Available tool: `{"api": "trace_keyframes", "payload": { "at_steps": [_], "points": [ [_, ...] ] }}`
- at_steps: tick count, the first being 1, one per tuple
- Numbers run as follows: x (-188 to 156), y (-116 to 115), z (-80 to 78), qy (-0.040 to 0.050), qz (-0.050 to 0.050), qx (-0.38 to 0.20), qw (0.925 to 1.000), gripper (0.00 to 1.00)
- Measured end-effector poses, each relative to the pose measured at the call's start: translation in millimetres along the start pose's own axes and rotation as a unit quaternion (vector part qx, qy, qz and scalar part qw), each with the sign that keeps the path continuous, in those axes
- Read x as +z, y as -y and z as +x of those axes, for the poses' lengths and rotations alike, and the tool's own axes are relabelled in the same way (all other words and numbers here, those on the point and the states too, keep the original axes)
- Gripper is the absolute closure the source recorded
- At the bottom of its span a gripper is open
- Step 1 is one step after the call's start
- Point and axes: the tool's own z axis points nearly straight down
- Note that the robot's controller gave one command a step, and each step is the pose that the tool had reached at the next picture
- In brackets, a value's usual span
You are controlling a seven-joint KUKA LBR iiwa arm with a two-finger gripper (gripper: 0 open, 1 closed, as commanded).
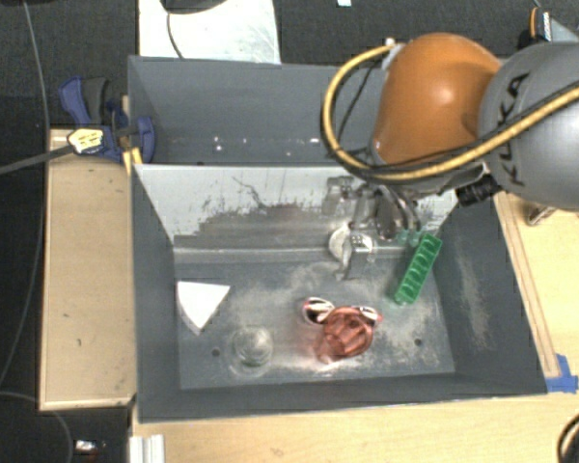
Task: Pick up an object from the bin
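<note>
While its grip state cannot be judged, the gripper (353, 246) is being held just beside 1 green ridged block (417, 268).

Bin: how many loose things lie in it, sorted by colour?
White triangle: 1
Clear round piece: 1
Reddish crumpled bundle: 1
Green ridged bar: 1
Total: 4

Floor (10, 287): black, matte.
Paper (222, 27): white sheet lying on the floor, far side.
Light: soft, even.
</note>
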Motion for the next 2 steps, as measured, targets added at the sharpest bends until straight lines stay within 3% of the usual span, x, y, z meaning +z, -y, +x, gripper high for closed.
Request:
{"api": "trace_keyframes", "payload": {
  "at_steps": [1,2],
  "points": [
    [-3.9,0.4,-1.5,0.0037,0.0,0.001,1.0,0.0],
    [134.3,48.8,41.5,0.0101,-0.001,0.045,0.9989,0.0]
  ]
}}
